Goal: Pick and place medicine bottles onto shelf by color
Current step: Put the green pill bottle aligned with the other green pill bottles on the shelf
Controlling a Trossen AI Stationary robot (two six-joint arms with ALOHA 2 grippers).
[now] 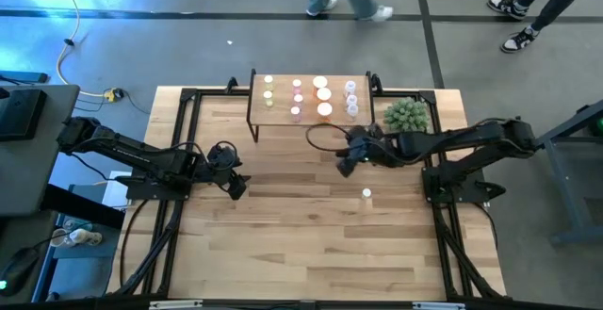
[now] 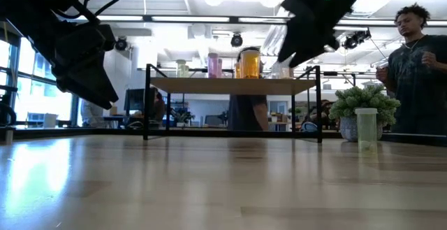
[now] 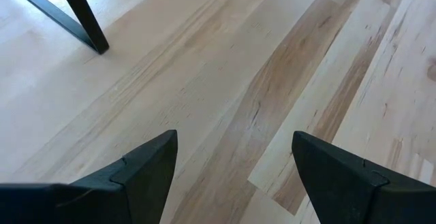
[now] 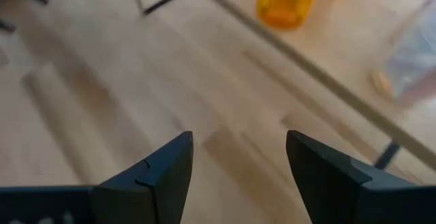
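The shelf (image 1: 311, 112) stands at the table's far middle on black legs. On its board stand several medicine bottles: yellowish (image 1: 268, 91), pink (image 1: 297, 98), orange (image 1: 323, 93) and clear (image 1: 351, 98). A single pale bottle (image 1: 366, 194) stands upright on the tabletop, also in the low view (image 2: 367, 128). My right gripper (image 1: 345, 164) hovers open in front of the shelf's right part, nothing between its fingers (image 4: 238, 163); its wrist view shows an orange bottle (image 4: 286, 3) and a clear one (image 4: 415, 54). My left gripper (image 1: 236, 186) stands open over bare table (image 3: 235, 156).
A small green plant (image 1: 407, 115) in a pot stands just right of the shelf. A black metal frame (image 1: 184, 140) runs along the table's edges. One shelf leg (image 3: 82, 13) shows near my left gripper. A person (image 2: 412, 69) stands beyond the table's far right.
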